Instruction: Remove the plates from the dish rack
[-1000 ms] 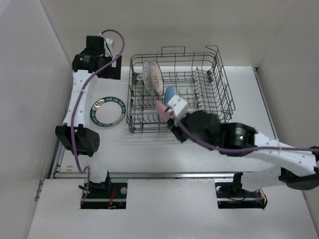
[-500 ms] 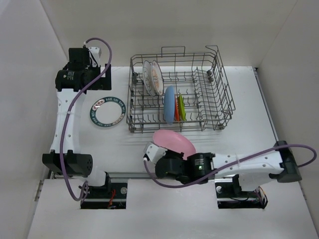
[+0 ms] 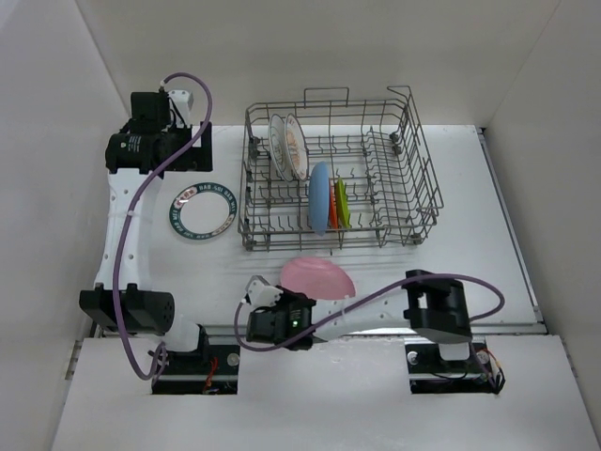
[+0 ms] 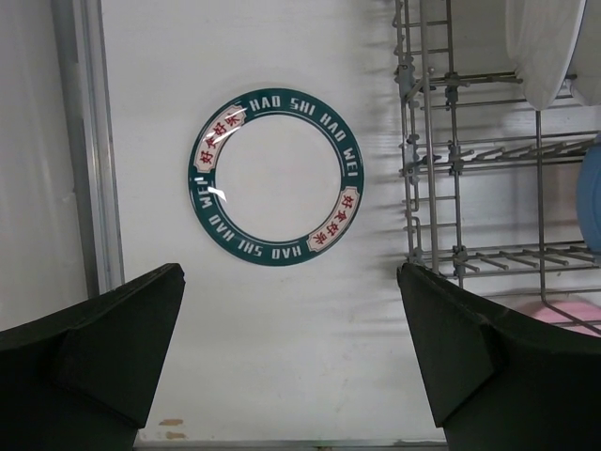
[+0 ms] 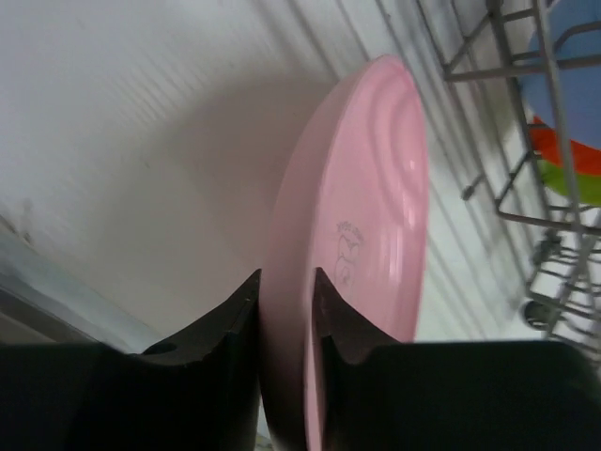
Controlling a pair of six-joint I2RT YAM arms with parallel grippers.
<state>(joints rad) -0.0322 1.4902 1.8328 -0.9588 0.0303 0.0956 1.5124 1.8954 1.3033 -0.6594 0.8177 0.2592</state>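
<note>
Right end effector [image 5: 285, 291]: low at the near edge of the surface [image 3: 451, 263], closed on the rim of the pink plate [image 5: 366, 216], one finger on each face. The plate stands on edge and tilted, just outside the front of the dish rack [image 3: 331, 246]. Whether its lower edge touches the surface cannot be told

Dish rack: at mid surface. It holds a blue plate [image 3: 319, 197], an orange plate [image 3: 332, 209] and a lime green plate [image 3: 342, 202], upright and side by side towards the front. Two white patterned plates [image 3: 282, 146] stand upright at its far left corner

Green-rimmed plate [image 4: 279, 176]: flat on the surface, just left of the rack, apart from it

Left end effector [image 4: 289, 272]: raised at the far left, above the green-rimmed plate, fingers spread wide, gripping nothing

Surface: white. Plain white walls [image 3: 56, 113] enclose it on the left, right and far sides
</note>
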